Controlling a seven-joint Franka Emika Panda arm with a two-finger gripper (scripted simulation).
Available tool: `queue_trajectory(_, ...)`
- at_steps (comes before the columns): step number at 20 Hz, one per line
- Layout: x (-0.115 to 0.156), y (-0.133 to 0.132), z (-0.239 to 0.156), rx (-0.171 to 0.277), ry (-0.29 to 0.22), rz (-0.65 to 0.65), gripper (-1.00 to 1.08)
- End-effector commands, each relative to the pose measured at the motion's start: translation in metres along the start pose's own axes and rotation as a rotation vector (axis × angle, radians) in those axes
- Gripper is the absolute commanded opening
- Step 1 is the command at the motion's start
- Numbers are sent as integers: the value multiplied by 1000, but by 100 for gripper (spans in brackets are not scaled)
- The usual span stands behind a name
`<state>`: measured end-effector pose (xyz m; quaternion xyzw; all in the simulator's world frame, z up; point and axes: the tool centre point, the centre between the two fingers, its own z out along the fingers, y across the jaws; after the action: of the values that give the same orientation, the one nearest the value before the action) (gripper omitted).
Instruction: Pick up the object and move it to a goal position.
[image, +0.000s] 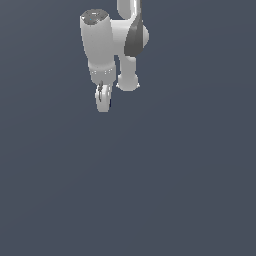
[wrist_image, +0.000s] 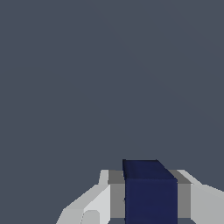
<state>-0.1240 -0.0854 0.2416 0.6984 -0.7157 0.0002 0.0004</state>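
Block (wrist_image: 150, 194): a small dark navy-blue block is sitting between the two fingers in the wrist view, its top face a shade lighter than its front face. It is not showing clearly in the exterior view, where the fingertips are too small and blurred to make it out.

Fingers (wrist_image: 116, 194): the grey pads are pressing against the block from both sides, one on each flank, touching it; the white finger bodies are spreading out beyond the pads. The fingers are clenching on the block.

Gripper (image: 102, 97): in the exterior view it is hanging at the low end of the arm, pointing downward, on the exterior view's left of centre and in the upper part of the picture. Its fingers are appearing close together there.

Arm (image: 112, 40): the white arm is reaching down from the top edge of the exterior view, with a thick rounded link capped by a dark grey disc, and a dark grey panel on the joint beside it toward the exterior view's right.

Ground (image: 150, 190): a plain slate-grey surface is filling both views, with no markings showing on it.
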Motion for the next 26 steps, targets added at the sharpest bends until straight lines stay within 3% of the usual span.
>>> queue_trajectory(1,5,3,-25,-1,2,0,-100)
queue_trajectory(15,27,15,-153,0,1,-2,-100)
queue_trajectory(26,35,16,-197,0,-1,-5,-100)
